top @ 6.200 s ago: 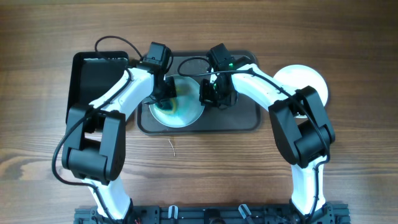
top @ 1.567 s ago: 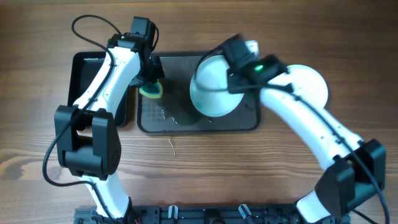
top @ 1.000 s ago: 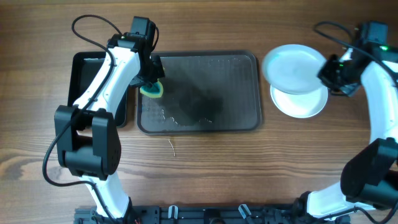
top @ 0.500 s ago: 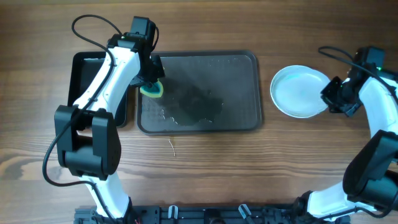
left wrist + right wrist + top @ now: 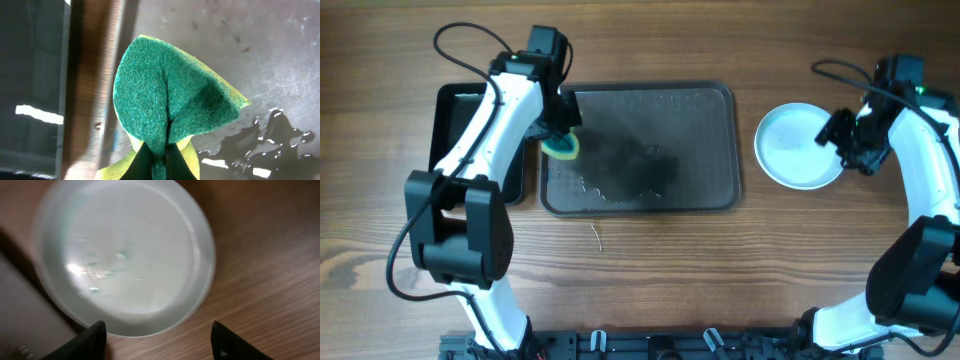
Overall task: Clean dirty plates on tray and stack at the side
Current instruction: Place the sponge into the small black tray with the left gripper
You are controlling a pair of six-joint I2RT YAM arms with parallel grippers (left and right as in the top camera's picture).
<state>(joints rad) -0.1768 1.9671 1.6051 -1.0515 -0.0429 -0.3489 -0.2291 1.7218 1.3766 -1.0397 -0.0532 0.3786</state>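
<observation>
The dark grey tray (image 5: 705,110) lies in the middle of the table with no plate on it, only wet streaks (image 5: 260,145). To its right on the wood rests a pale plate (image 5: 798,145), seen close in the right wrist view as a glossy round plate (image 5: 125,255) with faint greenish wet marks. My right gripper (image 5: 845,143) hovers over the plate's right edge, open (image 5: 157,340), its fingertips (image 5: 95,340) apart and holding nothing. My left gripper (image 5: 560,128) is shut (image 5: 160,162) on a green-and-yellow sponge (image 5: 170,100) above the tray's left rim.
A smaller glossy black tray (image 5: 470,120) stands left of the grey tray; a strip of wooden table (image 5: 92,75) shows between them. A small wire scrap (image 5: 597,237) lies on the wood in front of the tray.
My right gripper carried the pale plate over the white plate on the right, set it down on it, opened and drew back slightly. The left arm lifted the sponge and moved it a little to the left.
</observation>
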